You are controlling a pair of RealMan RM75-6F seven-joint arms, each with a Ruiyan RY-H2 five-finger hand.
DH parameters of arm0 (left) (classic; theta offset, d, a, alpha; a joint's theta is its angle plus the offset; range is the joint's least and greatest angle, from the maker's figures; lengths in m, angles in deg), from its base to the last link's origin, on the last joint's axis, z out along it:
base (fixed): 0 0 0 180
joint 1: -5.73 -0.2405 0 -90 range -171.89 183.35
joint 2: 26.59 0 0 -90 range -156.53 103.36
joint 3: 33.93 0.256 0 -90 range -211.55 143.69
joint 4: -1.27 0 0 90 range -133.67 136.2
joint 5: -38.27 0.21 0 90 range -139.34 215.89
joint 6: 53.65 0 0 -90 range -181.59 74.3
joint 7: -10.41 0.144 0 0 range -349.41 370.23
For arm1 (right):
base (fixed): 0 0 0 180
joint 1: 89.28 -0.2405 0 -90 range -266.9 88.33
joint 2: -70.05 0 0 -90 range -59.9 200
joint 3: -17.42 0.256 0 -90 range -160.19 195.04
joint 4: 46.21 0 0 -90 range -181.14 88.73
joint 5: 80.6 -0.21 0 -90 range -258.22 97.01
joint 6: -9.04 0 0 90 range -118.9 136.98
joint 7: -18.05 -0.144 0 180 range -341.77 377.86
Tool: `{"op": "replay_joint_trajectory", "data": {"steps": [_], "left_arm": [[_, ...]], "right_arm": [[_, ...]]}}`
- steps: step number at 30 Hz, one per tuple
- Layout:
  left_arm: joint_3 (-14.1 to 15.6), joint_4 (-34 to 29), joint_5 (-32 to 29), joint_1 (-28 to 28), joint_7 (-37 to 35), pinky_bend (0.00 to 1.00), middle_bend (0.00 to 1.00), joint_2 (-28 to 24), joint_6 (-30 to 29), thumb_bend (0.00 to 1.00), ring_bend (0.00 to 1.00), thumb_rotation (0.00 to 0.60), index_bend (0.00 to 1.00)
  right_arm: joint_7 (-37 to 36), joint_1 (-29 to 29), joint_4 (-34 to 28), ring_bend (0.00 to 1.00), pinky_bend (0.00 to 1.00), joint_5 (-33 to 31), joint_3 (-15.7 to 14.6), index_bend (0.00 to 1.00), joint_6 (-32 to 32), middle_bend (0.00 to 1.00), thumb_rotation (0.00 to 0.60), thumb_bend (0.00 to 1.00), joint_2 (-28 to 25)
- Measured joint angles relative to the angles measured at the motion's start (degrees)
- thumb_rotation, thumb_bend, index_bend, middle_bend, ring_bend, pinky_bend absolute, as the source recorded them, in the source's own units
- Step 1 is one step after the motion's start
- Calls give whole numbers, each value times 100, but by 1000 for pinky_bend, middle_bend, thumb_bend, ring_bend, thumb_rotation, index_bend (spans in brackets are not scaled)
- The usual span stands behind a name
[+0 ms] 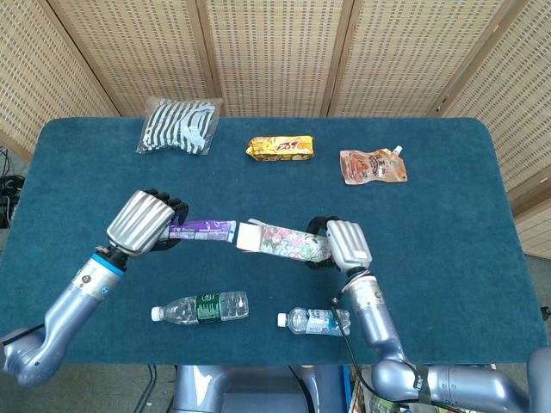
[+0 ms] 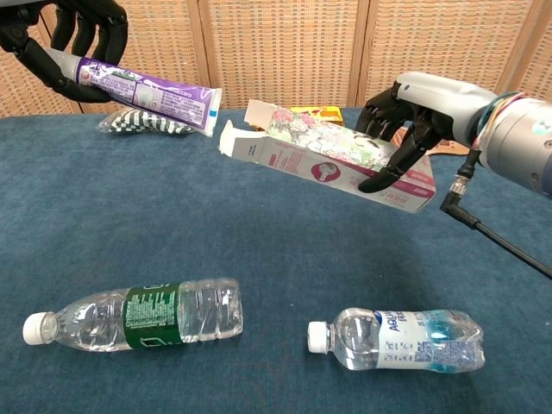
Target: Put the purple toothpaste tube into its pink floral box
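Note:
My left hand (image 1: 145, 221) (image 2: 73, 39) grips the purple toothpaste tube (image 1: 203, 230) (image 2: 147, 88) above the table, its flat end pointing right. My right hand (image 1: 341, 244) (image 2: 410, 121) holds the pink floral box (image 1: 280, 241) (image 2: 326, 158) by its far end, tilted, with the open flap end turned toward the tube. The tube's tip sits just at the box's open mouth (image 2: 235, 143), almost touching it. Both things are lifted off the blue tabletop (image 1: 448, 224).
Two plastic water bottles lie near the front: a green-labelled one (image 1: 201, 306) (image 2: 136, 316) and a blue-labelled one (image 1: 315, 321) (image 2: 397, 339). At the back lie a striped bag (image 1: 181, 126), a yellow snack pack (image 1: 280, 147) and a brown spouted pouch (image 1: 372, 165).

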Motion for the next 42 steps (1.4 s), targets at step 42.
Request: {"op": "replay_joint_trajectory", "data": {"steps": [42], "left_arm": [[24, -50, -314, 243, 319, 589, 683, 668, -74, 263, 575, 600, 809]], "right_arm": [[-47, -101, -388, 359, 431, 54, -103, 574, -161, 458, 600, 89, -79]]}}
